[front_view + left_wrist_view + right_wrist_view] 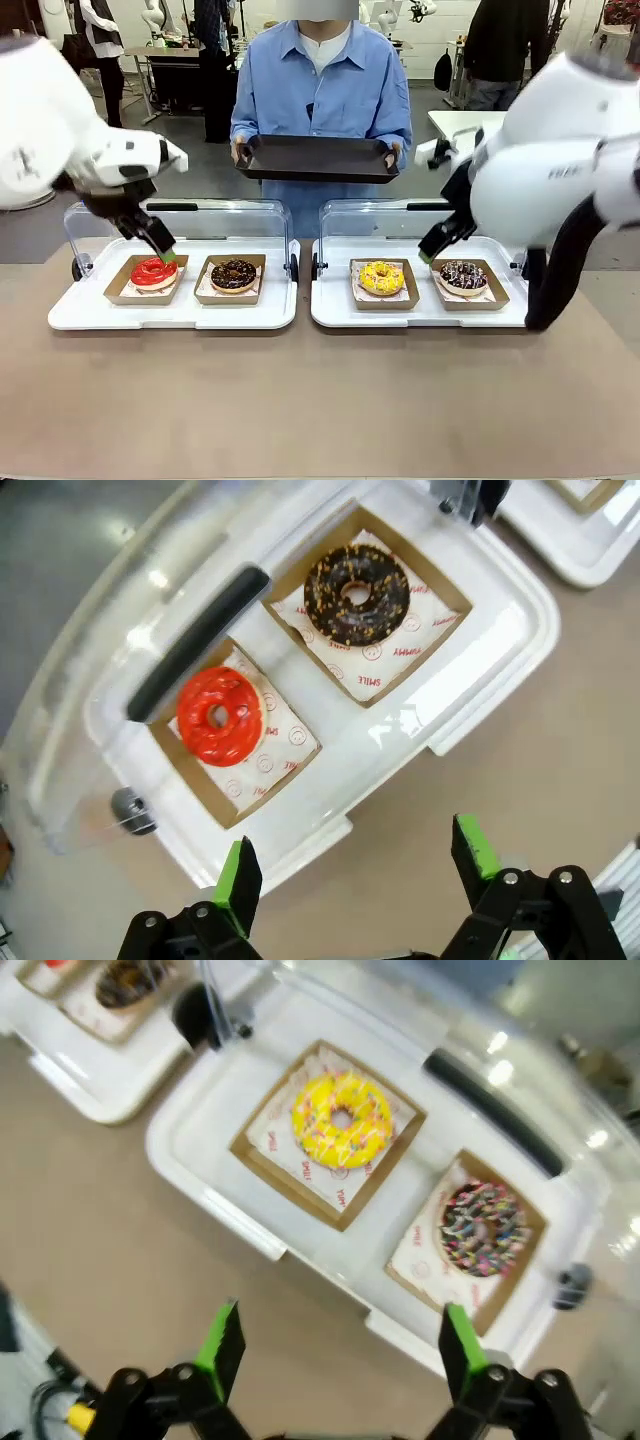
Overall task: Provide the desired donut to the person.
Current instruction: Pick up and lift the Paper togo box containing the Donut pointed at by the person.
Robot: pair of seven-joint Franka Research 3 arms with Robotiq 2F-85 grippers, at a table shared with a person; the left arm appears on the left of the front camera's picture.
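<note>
A: On the near side of the table (320, 400), what do we have?

B: Bare tan top. Just beyond it, two white cases (170, 312) sit side by side, their clear lids tipped up at the far edge. The left case holds a red donut (153, 271) and, to its right, a chocolate donut (234, 274). The right case holds a yellow donut (382, 277) and, to its right, a sprinkled donut (463, 275). Each one lies on printed paper in its own shallow cardboard tray (120, 293).

A: And the fingers?

B: The left fingers (240, 872) hang over the left end of the left case, close to the red donut, spread wide with nothing between them. The right fingers (222, 1345) hover over the right case, just as wide and just as empty.

A: Which donut is wanted?

B: I cannot tell. The person (320, 90) at the far side holds a dark serving tray (316, 160) out in both hands and points at nothing.

A: How will one handle?

B: I'd judge it light, soft and sticky on top. A squeeze would dent it and smear the glaze. Better to grip the cardboard tray by two opposite walls. They are thin, so close gently, and keep the tray level so the donut does not slide.
</note>
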